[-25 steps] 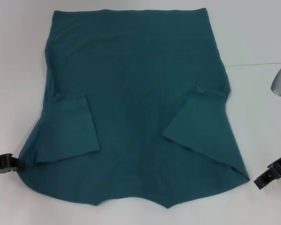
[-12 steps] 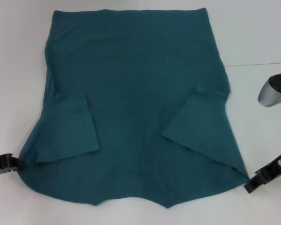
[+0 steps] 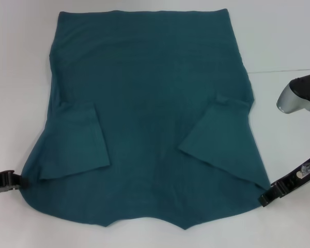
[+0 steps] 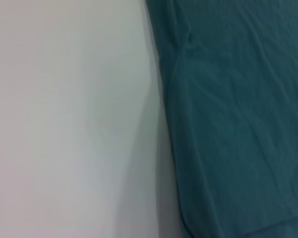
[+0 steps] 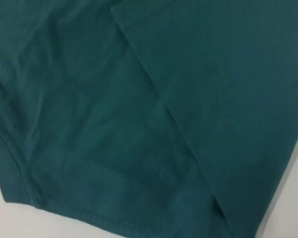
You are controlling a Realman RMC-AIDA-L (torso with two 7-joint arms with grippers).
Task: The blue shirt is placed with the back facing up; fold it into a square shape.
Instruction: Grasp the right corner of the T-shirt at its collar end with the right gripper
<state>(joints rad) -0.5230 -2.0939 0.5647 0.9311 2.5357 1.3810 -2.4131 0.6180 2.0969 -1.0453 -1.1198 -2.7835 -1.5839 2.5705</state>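
Observation:
The blue shirt point(image 3: 150, 103) lies flat on the white table, back up. Both sleeves are folded inward onto the body, the left sleeve point(image 3: 75, 142) and the right sleeve point(image 3: 222, 139). My left gripper point(image 3: 15, 181) sits low at the shirt's near left corner, touching its edge. My right gripper point(image 3: 264, 199) reaches the near right corner, its tip at the fabric's edge. The left wrist view shows the shirt point(image 4: 238, 124) and its side edge beside bare table. In the right wrist view, the shirt point(image 5: 139, 99) shows a folded sleeve edge and a hem.
The white table point(image 3: 289, 41) surrounds the shirt, with a thin seam line running off to the right. A silver link of my right arm point(image 3: 294, 95) hangs over the table to the right of the shirt.
My right gripper has slid left, from beside the shirt to its near right corner, and the silver arm link has come further into view. The left gripper and the shirt have not moved.

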